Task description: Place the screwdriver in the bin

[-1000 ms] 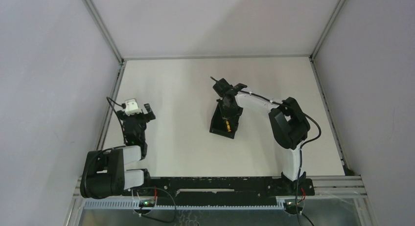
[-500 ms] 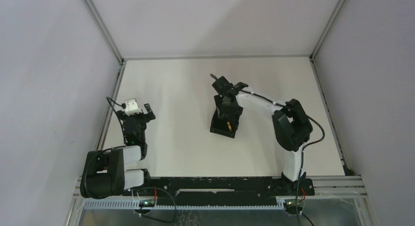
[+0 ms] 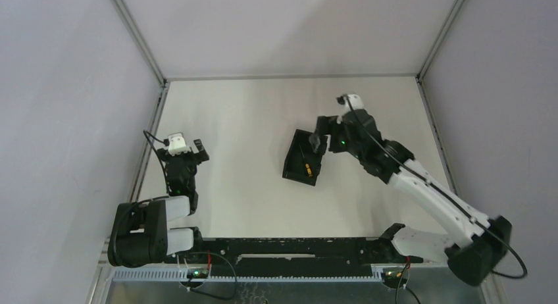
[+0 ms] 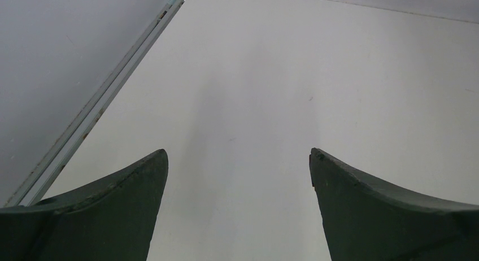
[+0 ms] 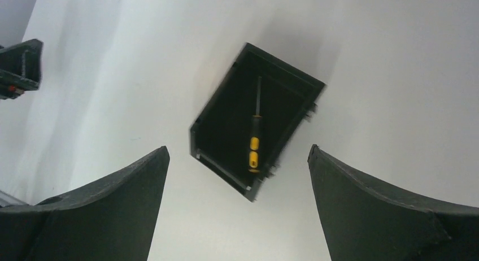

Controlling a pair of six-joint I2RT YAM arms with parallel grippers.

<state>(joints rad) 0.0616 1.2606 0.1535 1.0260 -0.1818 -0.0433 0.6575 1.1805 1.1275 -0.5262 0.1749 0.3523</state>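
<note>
Fingers of the left gripper (image 4: 238, 153) stood apart over the table (image 4: 271, 74), holding nothing, apparently idle. The right gripper (image 5: 238, 149) also had its fingers apart. Between and beyond them the screwdriver (image 5: 254, 145) lay flat inside the bin (image 5: 223, 122), so the job looked finished.

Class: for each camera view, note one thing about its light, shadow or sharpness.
Top external: soft, even light, but the screwdriver is only an orange speck in the bin. Right wrist: both look slightly blurred, with a soft shadow on the table beyond the bin. Left wrist: a faint grey shadow streak ahead of the left claw.
</note>
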